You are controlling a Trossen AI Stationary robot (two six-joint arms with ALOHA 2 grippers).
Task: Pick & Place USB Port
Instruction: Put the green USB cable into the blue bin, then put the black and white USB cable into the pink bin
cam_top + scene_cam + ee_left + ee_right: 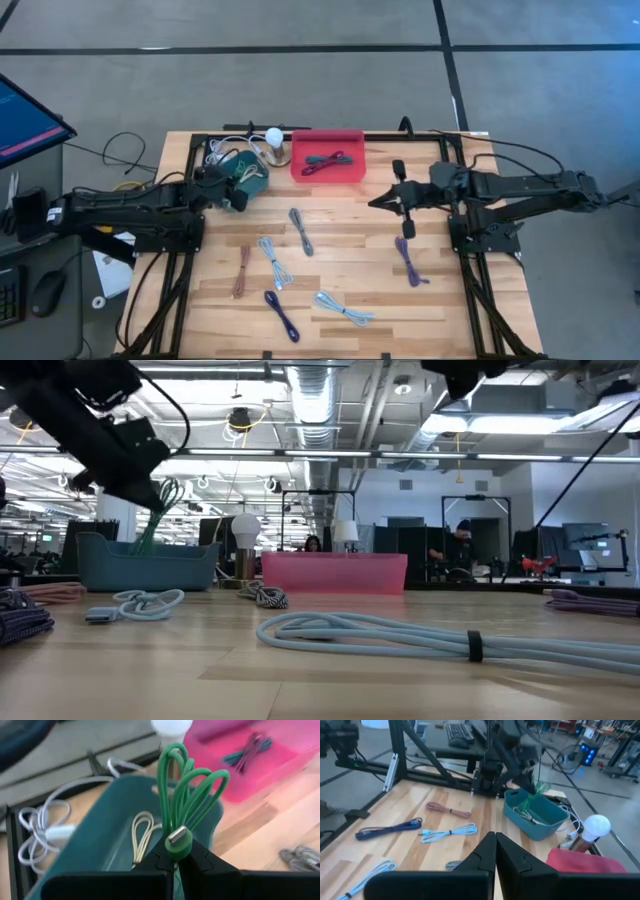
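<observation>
Green cable (249, 171), coiled in loops, hangs in the left gripper (238, 186) over the teal bin (232, 180) at the table's far left in the high view. Beside the bin stands a white bulb lamp (274, 140), then a pink tray (327, 160) with a dark cable bundle (326, 160) in it. The right gripper (393, 203) hovers over bare wood right of the tray, a purple cable (410, 262) nearer the front edge below it. On the wooden table (440, 300) lie a grey braided cable (300, 230), a brown cable (243, 270), two light blue cables (275, 262) and a dark blue cable (281, 313).

Low view: the left arm comes down from the upper left, the green cable (155, 510) dangling from it into the teal bin (140, 568). The pink tray (335, 574) stands mid-table, a light blue cable (430, 637) in front.

Left wrist view: the left gripper (178, 854) pinches the green cable (185, 795) just below its metal USB plug (177, 835), loops standing above the bin (100, 830), where a cream cable (141, 832) lies. A white cable (45, 832) sits outside the bin.

Right wrist view: the right gripper (495, 851) has its fingers pressed together, holding nothing, above the table; the teal bin (535, 815) and the other arm show farther off
</observation>
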